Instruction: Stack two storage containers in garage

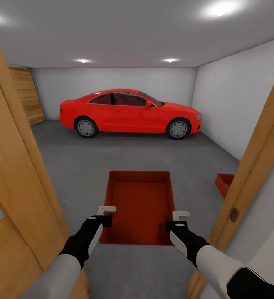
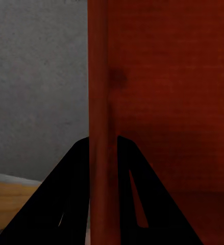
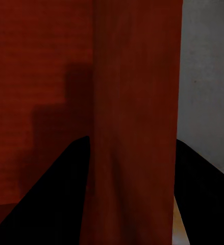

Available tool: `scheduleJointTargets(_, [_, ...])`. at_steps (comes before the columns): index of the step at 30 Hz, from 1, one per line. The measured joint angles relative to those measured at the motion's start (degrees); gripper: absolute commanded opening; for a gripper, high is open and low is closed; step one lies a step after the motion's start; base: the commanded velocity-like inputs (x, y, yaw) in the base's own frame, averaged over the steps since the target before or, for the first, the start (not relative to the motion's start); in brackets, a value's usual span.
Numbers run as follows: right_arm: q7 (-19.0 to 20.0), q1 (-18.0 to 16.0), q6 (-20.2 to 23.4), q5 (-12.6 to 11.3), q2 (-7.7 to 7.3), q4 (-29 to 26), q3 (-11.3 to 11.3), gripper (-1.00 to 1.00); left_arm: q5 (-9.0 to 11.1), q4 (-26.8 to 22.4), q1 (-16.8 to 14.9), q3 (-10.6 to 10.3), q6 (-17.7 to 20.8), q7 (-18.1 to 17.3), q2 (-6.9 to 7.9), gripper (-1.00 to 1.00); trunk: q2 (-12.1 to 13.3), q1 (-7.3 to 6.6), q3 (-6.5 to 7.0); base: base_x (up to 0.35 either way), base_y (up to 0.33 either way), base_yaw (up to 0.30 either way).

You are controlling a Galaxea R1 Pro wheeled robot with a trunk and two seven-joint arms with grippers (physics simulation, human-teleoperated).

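The robot stands in a doorway between two orange-brown wooden doors, the left door [image 1: 16, 178] close beside its left arm, looking into the garage, so the carrying part of the task reads as well advanced while the stacking is not yet done. The left gripper [image 1: 105, 212] pinches the left wall of the carried container [image 1: 139, 207]; in the left wrist view that red wall [image 2: 102, 153] runs straight up between the two dark fingers [image 2: 66, 199], which press in on either side of it. The container hangs level between the arms, open side up, over the grey concrete floor [image 1: 91, 162] at the near end of the garage. The right gripper [image 1: 179, 218] clamps the opposite wall the same way, its fingers [image 3: 55, 199] straddling the wall [image 3: 134, 153] in the right wrist view (whether the pads bear fully on the plastic is hard to judge there, since the wall fills the gap in shadow). Farther right, low by the edge of the right door [image 1: 253, 174], the second container [image 1: 224, 182] sits on the floor, partly hidden by the door, so one bin already appears to be placed. What I judge is left: roll through the doorway, turn toward that bin and set the held one on top of it. A red car [image 1: 130, 113] is parked across the far end, well apart from both bins.
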Motion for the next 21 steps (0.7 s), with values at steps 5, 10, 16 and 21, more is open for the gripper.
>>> scheduleJointTargets(5, [0.0, 0.0, 0.0, -0.2, -0.04, -0.1, 0.1, -1.00, 0.0, 0.0, 0.0, 0.0, 0.0, 0.0, -0.02, -1.00, 0.0, 0.00, 0.00, 0.321, 0.000, 0.000])
scheduleJointTargets(10, [-0.1, 0.0, 0.0, -0.2, -0.03, -0.1, 0.1, -1.00, 0.0, 0.0, 0.0, 0.0, 0.0, 0.0, -0.01, -1.00, 0.0, 0.00, 0.00, 0.322, 0.000, -0.107])
scheduleJointTargets(16, [-0.1, 0.0, 0.0, -0.1, -0.01, 0.0, 0.1, -1.00, 0.0, 0.0, 0.0, 0.0, 0.0, 0.0, 0.00, -1.00, 0.0, 0.00, 0.00, 0.322, 0.000, -0.076])
scheduleJointTargets(21, [-0.1, 0.0, 0.0, -0.2, -0.03, -0.1, 0.1, -1.00, 0.0, 0.0, 0.0, 0.0, 0.0, 0.0, 0.00, -1.00, 0.0, 0.00, 0.00, 0.322, 0.000, -0.004])
